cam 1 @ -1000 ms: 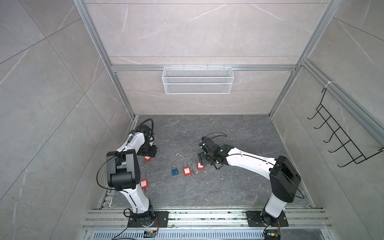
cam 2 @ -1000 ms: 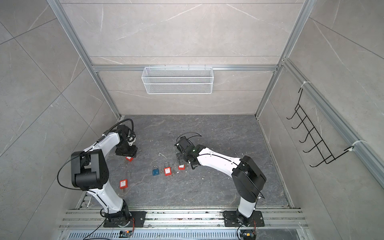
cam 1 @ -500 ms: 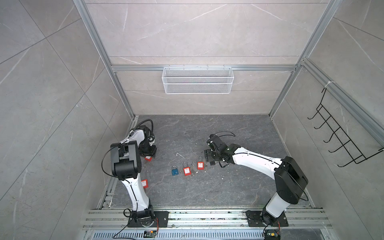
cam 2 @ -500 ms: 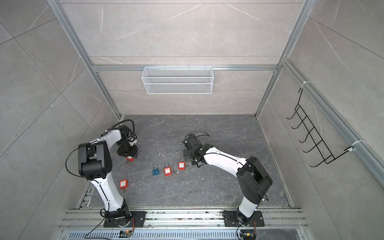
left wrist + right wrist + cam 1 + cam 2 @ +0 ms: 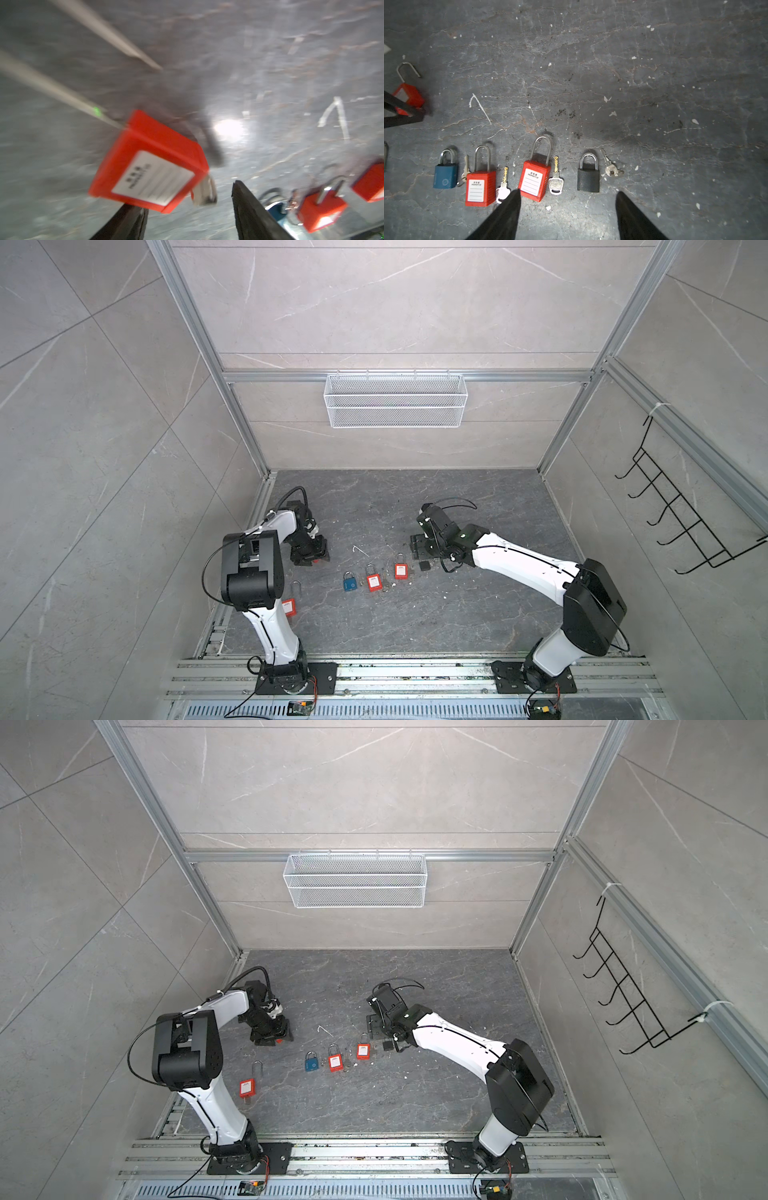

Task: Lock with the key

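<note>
A red padlock (image 5: 149, 162) with its shackle (image 5: 52, 87) swung open is just off the grey floor at my left gripper's fingers. A silver key (image 5: 204, 191) sticks out of its bottom. The jaws stand open around that end of the lock, and this view is blurred. In both top views the left gripper (image 5: 309, 556) (image 5: 272, 1038) hangs low over this lock. My right gripper (image 5: 568, 199) (image 5: 419, 547) is open and holds nothing. Just ahead of it lie a black padlock (image 5: 588, 178), a red padlock (image 5: 534, 178) and a loose key (image 5: 555, 180).
The row also holds another red padlock (image 5: 480, 188) (image 5: 373, 581), a blue padlock (image 5: 445, 175) (image 5: 350, 581) and loose keys. A further red padlock (image 5: 289, 606) with an open shackle lies by the left arm's base. A wire basket (image 5: 395, 400) hangs on the back wall.
My right gripper has shifted a little up and to the right, still near the row of padlocks. The left arm's elbow has shifted while its gripper stays at the red padlock.
</note>
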### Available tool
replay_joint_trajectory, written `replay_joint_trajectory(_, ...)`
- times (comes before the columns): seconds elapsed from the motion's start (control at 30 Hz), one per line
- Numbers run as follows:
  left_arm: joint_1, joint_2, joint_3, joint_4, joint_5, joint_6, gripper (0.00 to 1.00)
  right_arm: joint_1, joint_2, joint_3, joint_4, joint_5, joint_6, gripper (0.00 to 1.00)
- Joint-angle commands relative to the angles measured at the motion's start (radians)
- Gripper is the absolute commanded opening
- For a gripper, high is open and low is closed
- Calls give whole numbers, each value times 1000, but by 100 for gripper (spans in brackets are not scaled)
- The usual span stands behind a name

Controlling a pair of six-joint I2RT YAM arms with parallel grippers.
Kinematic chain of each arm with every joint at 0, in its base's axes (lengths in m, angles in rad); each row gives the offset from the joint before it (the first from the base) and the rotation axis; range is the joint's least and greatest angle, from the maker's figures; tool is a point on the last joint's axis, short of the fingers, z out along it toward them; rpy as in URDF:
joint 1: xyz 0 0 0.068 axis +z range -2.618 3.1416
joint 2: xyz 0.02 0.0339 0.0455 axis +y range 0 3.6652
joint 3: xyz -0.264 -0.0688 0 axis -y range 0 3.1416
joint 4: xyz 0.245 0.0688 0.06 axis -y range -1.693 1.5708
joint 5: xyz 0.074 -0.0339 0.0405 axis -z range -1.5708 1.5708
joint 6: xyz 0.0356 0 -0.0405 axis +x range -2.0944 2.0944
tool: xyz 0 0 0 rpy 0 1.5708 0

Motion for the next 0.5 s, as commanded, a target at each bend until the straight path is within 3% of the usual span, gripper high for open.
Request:
replay_joint_trajectory(0.0, -63, -36, -22, 113, 82, -132, 65, -11, -50, -21, 77, -99, -7, 70)
replay_joint_trajectory(0.13, -98, -103, -70, 200, 89, -186, 66, -24, -36, -18, 146, -262, -23, 69)
replay_joint_trajectory(0.23, -98, -224, -108, 224, 64, -210, 67, -8, -11, 25, 152, -293, -87, 72)
replay_joint_trajectory(0.37, -62, -391, -114, 191, -5, -217, 70, 44, 41, 68, 219, -319, -335, 76)
replay_joint_trajectory(0.47, 37, -462, -112, 185, -12, -273, 73, 84, 116, 125, 240, -340, -547, 78)
